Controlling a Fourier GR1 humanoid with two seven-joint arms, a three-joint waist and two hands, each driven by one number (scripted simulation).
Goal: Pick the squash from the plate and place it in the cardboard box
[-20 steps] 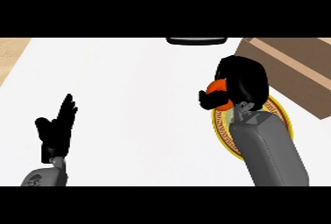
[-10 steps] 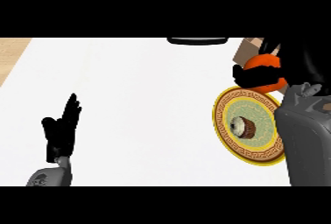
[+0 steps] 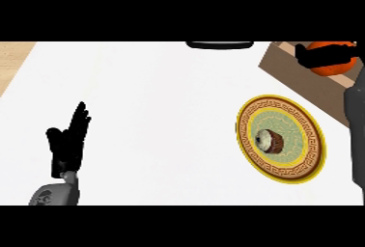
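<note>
Currently, left to right:
- Wood strip (image 3: 14,60) shows at the far-left top corner, beside the white counter (image 3: 164,106).
- Left hand (image 3: 68,140) sits lower left, fingers straight and pointing up, holding nothing, resting. Its grey forearm (image 3: 53,195) comes in from the bottom edge.
- Dark object (image 3: 219,44) at the top edge, centre, is cut off; can't tell what it is.
- Plate (image 3: 296,166) lies right of centre on the counter, with a yellow rim and patterned band. A small brown-and-white item (image 3: 269,140) sits near its middle.
- Box (image 3: 303,79) is in the top right corner, just beyond the plate.
- Right hand (image 3: 321,57) is over the box, fingers curled round the squash (image 3: 335,69).
- Squash is orange, off the plate, held above the box; can't tell whether it touches the box.
- Right forearm (image 3: 354,120) runs along the right edge.
</note>
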